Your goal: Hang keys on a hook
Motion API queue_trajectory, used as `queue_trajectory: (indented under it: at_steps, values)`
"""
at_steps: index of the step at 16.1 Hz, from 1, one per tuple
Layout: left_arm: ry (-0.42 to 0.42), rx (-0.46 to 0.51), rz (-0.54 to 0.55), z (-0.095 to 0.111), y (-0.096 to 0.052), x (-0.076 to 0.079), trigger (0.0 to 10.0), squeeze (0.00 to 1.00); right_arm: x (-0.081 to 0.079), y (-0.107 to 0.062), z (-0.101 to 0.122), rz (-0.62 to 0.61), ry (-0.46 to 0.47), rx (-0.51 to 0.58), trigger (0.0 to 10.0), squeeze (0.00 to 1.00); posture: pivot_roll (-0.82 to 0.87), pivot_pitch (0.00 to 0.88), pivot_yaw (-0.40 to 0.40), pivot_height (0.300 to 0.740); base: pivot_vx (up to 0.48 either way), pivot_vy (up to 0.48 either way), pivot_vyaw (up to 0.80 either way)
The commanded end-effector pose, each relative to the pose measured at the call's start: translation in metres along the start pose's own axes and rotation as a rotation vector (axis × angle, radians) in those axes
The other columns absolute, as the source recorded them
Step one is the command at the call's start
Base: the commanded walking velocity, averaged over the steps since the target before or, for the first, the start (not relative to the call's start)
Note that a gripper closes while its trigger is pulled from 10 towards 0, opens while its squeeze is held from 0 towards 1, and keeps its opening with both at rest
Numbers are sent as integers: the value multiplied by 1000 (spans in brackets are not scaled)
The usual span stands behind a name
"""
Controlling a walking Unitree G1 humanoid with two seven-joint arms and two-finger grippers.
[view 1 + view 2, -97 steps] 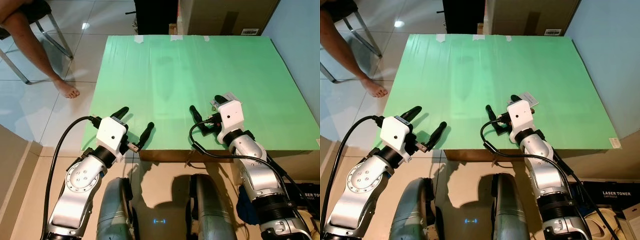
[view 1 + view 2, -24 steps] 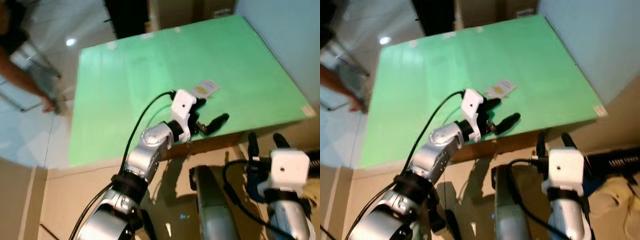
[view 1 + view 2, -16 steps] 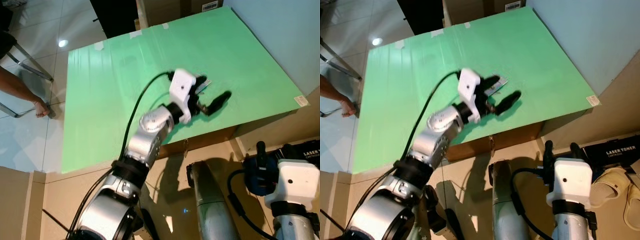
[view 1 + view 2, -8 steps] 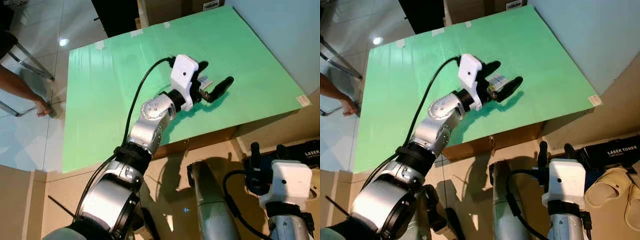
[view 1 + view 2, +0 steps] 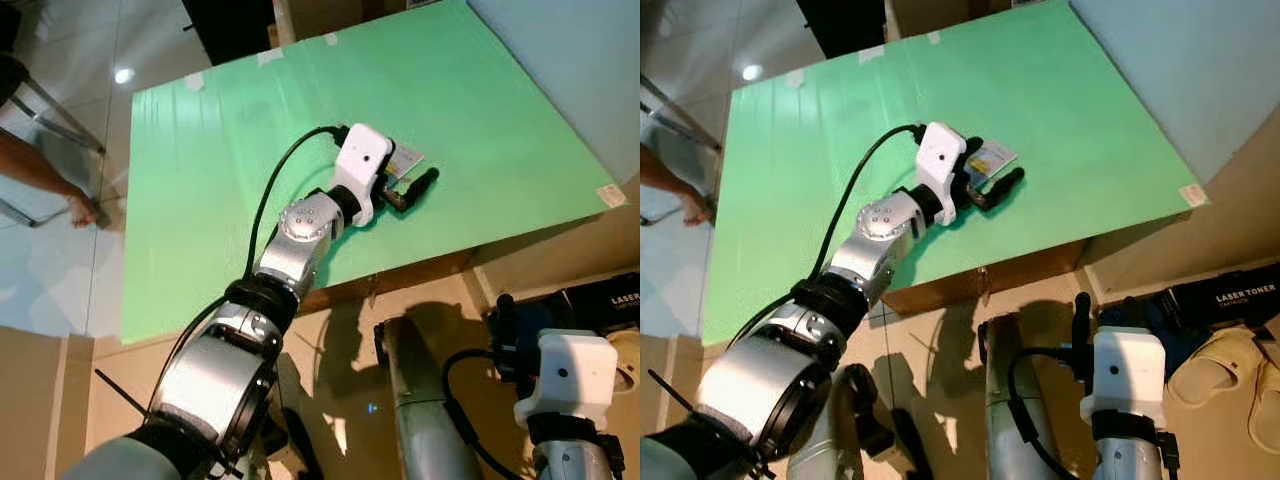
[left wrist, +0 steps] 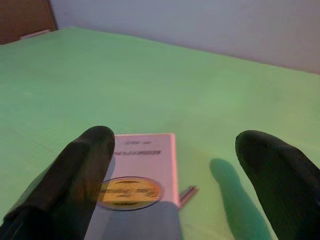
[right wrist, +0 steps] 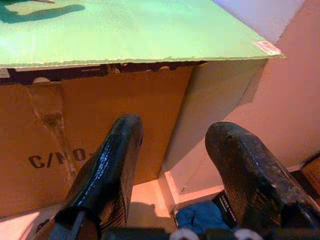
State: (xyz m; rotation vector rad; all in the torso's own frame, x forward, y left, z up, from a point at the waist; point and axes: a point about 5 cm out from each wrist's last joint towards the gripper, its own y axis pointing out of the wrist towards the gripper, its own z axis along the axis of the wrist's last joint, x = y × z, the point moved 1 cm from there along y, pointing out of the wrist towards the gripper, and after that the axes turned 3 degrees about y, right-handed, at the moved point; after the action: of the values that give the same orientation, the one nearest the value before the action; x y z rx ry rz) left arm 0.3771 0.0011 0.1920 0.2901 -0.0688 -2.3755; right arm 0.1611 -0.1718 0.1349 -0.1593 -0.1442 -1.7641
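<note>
Left gripper reaches across the green table, fingers spread wide astride the white card, which lies flat toward the table's 2 o'clock area. Right gripper hangs low beside a cardboard box, fingers parted and empty.

Left gripper on table — straddling card, right gripper low beside box

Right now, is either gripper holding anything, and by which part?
Nothing is held. The left gripper is open over the white card on the green table; the right gripper is open, low beside the table.
</note>
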Motion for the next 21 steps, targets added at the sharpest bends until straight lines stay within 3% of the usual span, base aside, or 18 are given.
queue_trajectory:
  at_steps: [1,6,15,16,17,21]
  values:
    - [16,-8,15,-2,-2,-4,10000,0,0,-2,-4,4,7,-20,10000,0,-547,294,176,602,0,0,0]
    - [24,-21,72,-1,-2,-17,10000,0,0,-2,-7,17,6,-23,10000,0,-541,292,172,602,0,0,0]
    - [45,-138,97,-29,-18,-22,10000,0,-4,1,-11,32,18,-31,10000,0,-521,285,168,602,0,0,0]
    - [46,-147,105,-30,-20,-24,10000,800,-3,2,-11,35,17,-30,10000,0,-519,281,166,602,0,0,0]
    - [45,-151,109,-31,-20,-24,10000,1000,-3,2,-11,36,16,-30,10000,0,-517,279,165,602,0,0,0]
    - [16,-157,120,-34,-23,-26,10000,1000,-4,3,-12,45,14,-28,10000,0,-514,267,158,602,0,0,0]
